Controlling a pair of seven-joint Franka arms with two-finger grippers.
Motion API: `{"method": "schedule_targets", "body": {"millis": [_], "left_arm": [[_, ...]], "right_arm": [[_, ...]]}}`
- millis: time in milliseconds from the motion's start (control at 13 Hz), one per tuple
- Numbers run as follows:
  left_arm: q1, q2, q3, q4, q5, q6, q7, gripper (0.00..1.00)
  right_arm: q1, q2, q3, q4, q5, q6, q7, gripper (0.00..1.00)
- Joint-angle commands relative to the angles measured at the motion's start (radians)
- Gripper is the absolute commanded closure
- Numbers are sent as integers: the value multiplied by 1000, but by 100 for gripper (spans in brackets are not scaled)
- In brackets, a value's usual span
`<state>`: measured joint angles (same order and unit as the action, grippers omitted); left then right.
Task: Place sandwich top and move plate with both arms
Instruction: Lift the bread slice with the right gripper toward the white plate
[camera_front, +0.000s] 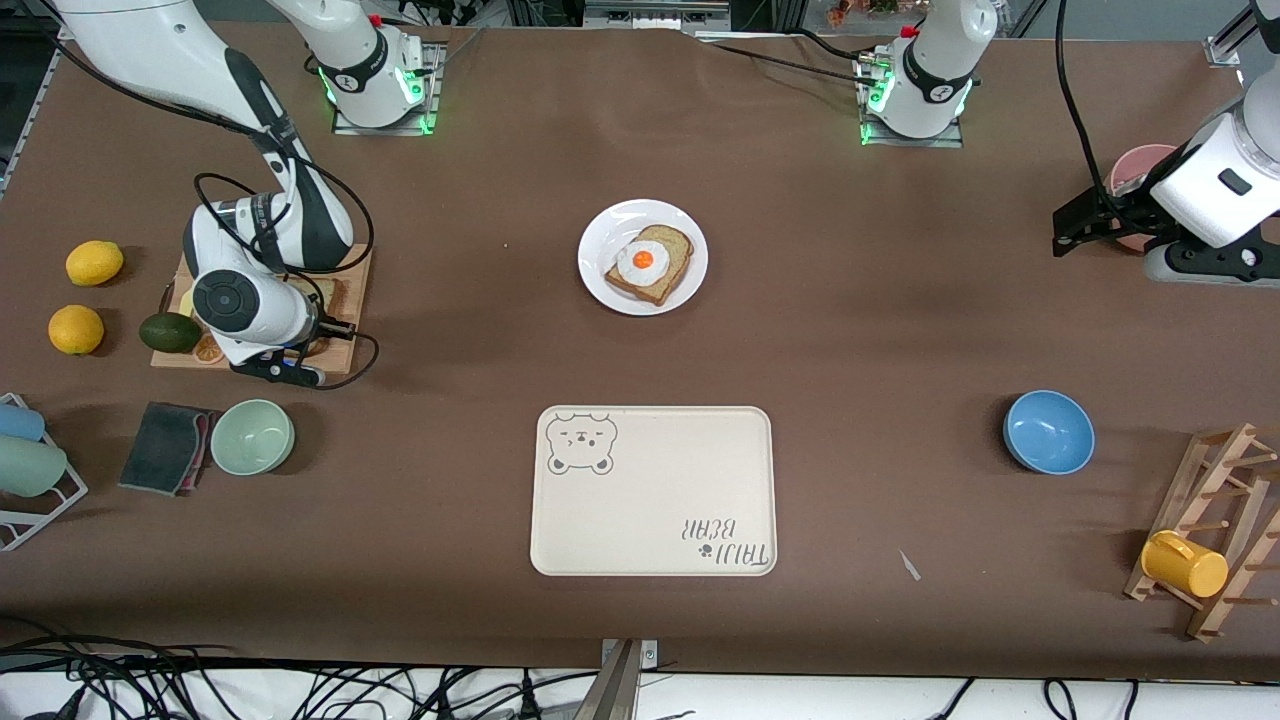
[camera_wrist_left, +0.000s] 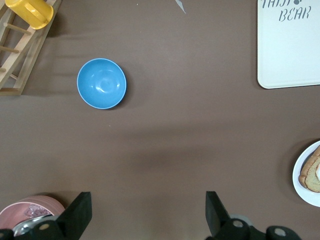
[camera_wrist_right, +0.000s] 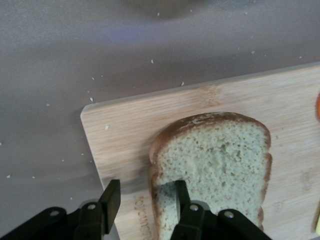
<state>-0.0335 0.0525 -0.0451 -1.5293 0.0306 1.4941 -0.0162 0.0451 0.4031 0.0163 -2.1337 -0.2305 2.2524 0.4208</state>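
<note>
Front view: 2 arms, much bare brown table (camera_front: 880, 330) between them. At the right arm's end, right gripper (camera_front: 300, 345) low over a wooden board (camera_front: 345, 345), bread there mostly hidden by the arm. Beside the board, toward the table edge, 2 lemons (camera_front: 94, 263) and 1 avocado (camera_front: 170, 332); nearer the camera, a green bowl (camera_front: 252, 437) and a dark cloth (camera_front: 165, 447). Little free room around this gripper.

Right wrist view: sandwich top (camera_wrist_right: 220, 165) flat on the board, near one board corner, a strip of bare wood along the crust. Rounded end pointing away from the gripper, long axis in line with the gripper's reach. Right gripper (camera_wrist_right: 146, 200) partly closed across one long edge of the slice: 1 finger (camera_wrist_right: 181, 197) on the crumb, the other down on the wood just outside the crust. Not possible to say if already pinching.

Middle of the table: white plate (camera_front: 600, 285) with an egg slice (camera_front: 650, 265) on it, wide clear cloth all round. Cream tray (camera_front: 655, 490) nearer the camera, well apart from the plate.

At the left arm's end: left gripper (camera_wrist_left: 147, 212) waiting, fingers spread wide, nothing between them, over bare cloth beside a pink bowl (camera_wrist_left: 37, 210). Blue bowl (camera_front: 1048, 431) and wooden rack (camera_front: 1215, 530) with a yellow cup (camera_front: 1183, 564) nearer the camera.
</note>
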Motion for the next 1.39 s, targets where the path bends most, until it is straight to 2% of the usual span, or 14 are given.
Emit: {"method": "schedule_targets", "body": {"millis": [0, 154, 540, 617, 771, 848, 1157, 1311], "left_arm": [[-6, 6, -7, 28, 15, -22, -10, 0], [-6, 6, -9, 28, 15, -22, -10, 0], [-6, 6, -6, 28, 15, -22, -10, 0], [-6, 6, -6, 28, 15, -22, -8, 0], [-6, 6, -6, 28, 15, -22, -10, 0], [-6, 6, -4, 28, 15, -22, -8, 0], [-6, 6, -2, 28, 15, -22, -8, 0], [-6, 6, -2, 28, 15, -22, -10, 0]], "right_arm": [[1, -13, -9, -20, -21, 12, 18, 54], [-1, -13, -10, -20, -23, 10, 16, 56], [1, -7, -13, -20, -46, 12, 18, 72], [1, -6, -13, -20, -46, 12, 18, 77], [-1, -6, -13, -20, -46, 12, 18, 97], [-1, -6, -13, -20, -46, 13, 18, 100], [-1, -12, -13, -15, -46, 9, 6, 100], [-1, -21, -13, 18, -46, -43, -26, 100]]}}
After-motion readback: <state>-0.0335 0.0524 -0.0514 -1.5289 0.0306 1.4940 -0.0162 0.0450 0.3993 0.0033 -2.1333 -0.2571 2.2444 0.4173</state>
